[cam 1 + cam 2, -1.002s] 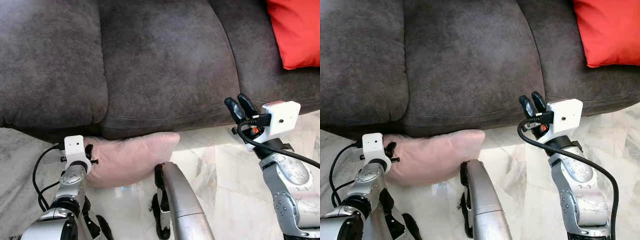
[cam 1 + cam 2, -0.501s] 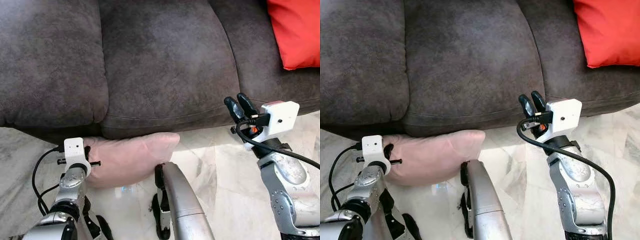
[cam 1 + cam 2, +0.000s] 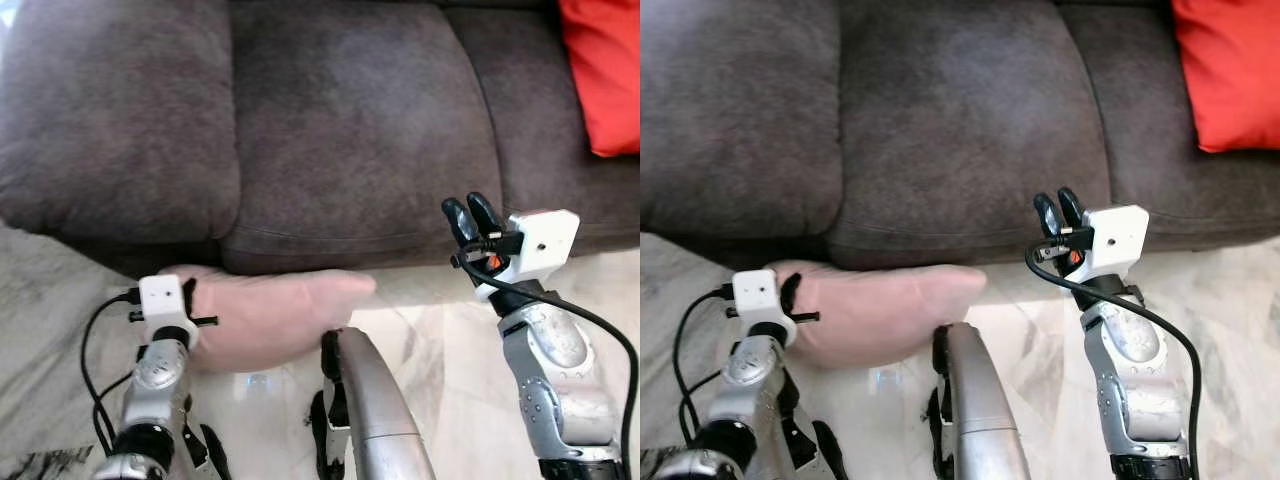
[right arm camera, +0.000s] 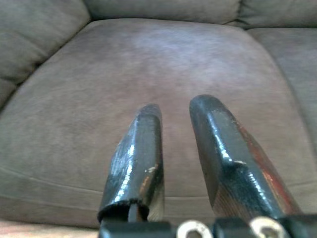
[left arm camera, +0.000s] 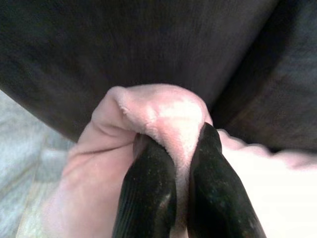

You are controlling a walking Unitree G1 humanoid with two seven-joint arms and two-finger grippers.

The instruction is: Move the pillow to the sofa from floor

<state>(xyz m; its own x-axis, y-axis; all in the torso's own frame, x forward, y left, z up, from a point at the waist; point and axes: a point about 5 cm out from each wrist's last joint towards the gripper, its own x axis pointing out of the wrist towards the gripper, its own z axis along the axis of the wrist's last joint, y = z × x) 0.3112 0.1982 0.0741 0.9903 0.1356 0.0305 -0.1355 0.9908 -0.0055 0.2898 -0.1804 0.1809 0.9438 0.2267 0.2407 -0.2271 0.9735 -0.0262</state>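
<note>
A pale pink pillow [image 3: 270, 315] lies on the floor, tucked against the base of the dark brown sofa [image 3: 360, 130]. My left gripper [image 3: 188, 290] is at the pillow's left corner. In the left wrist view its two black fingers [image 5: 148, 183] pinch a fold of the pink fabric [image 5: 158, 111], so it is shut on the pillow. My right gripper [image 3: 465, 210] is raised in front of the middle seat cushion's front edge. Its fingers [image 4: 143, 148] stand a little apart with nothing between them.
A red cushion [image 3: 605, 70] rests on the sofa's right seat. My silver leg [image 3: 370, 400] stands on the pale marble floor [image 3: 440, 330] just in front of the pillow. Grey veins mark the floor at the left.
The whole picture has shifted to the right, so the camera has moved. The left gripper keeps its hold on the pillow's corner. The right gripper stays raised before the seat.
</note>
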